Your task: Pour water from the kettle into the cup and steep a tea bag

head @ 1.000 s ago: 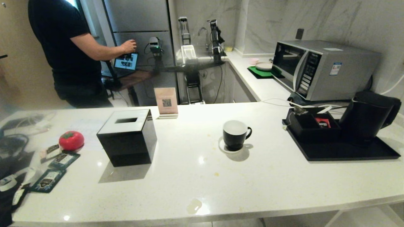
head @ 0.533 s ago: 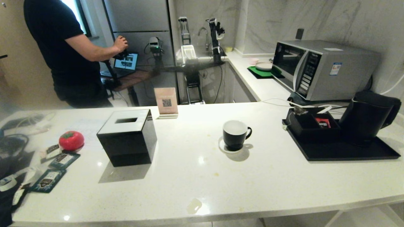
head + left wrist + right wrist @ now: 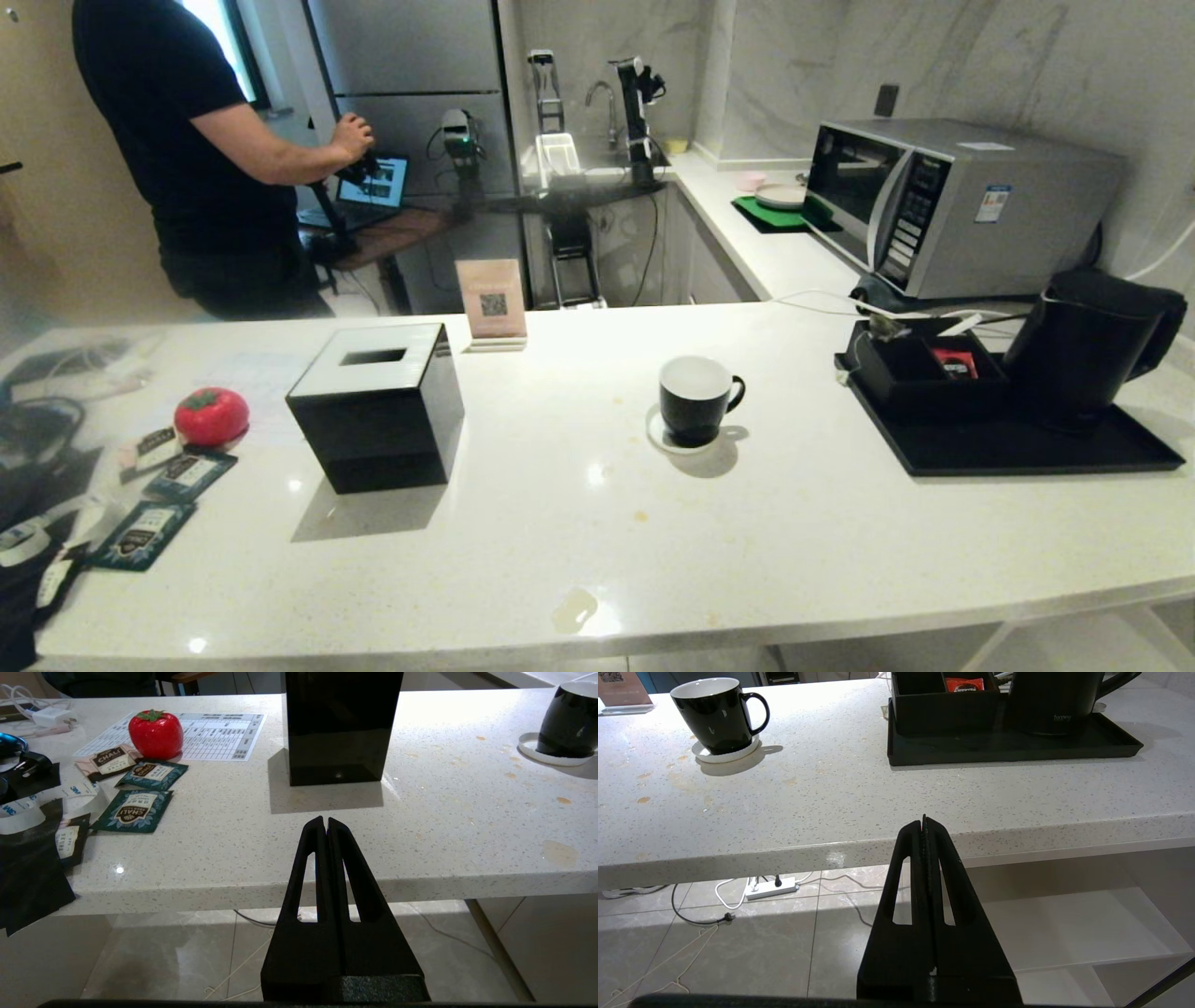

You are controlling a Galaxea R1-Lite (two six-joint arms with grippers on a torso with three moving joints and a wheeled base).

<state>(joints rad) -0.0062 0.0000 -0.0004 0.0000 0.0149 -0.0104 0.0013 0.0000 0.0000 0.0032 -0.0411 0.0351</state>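
Take the cup (image 3: 695, 399) as your reference. It stands upright on a small white coaster (image 3: 665, 436) near the middle of the white counter (image 3: 597, 523), handle turned toward the kettle side, its white interior showing nothing inside. I judge it was set there so either arm can reach it.

To the right of the cup, well apart from it, the kettle (image 3: 1083, 345) stands upright at the far end of a black tray (image 3: 1008, 448), lid on. A black compartment box (image 3: 920, 378) sits on the same tray between kettle and cup, with a red sachet (image 3: 954, 362) lying in it; whether that is the tea bag, you cannot confirm from here. The tray likely groups the tea things together and catches drips.

To the left of the cup stands a black tissue box (image 3: 378, 406). Beyond it lie a red tomato-shaped object (image 3: 212, 416) and several loose dark sachets (image 3: 133, 810), flat on the counter.

Neither arm appears in the head view. The left gripper (image 3: 326, 823) hangs in front of the counter edge, below the tissue box, fingers pressed together on nothing. The right gripper (image 3: 924, 821) hangs likewise at the edge, between cup and tray, also closed and empty. Both look parked, not engaged.

Behind the cup, past the counter, a person (image 3: 205, 159) stands at a laptop (image 3: 372, 184); keep that hand distinct from your grippers.

Assessment: no step has begun. You must part the fingers before you can take the kettle's handle.
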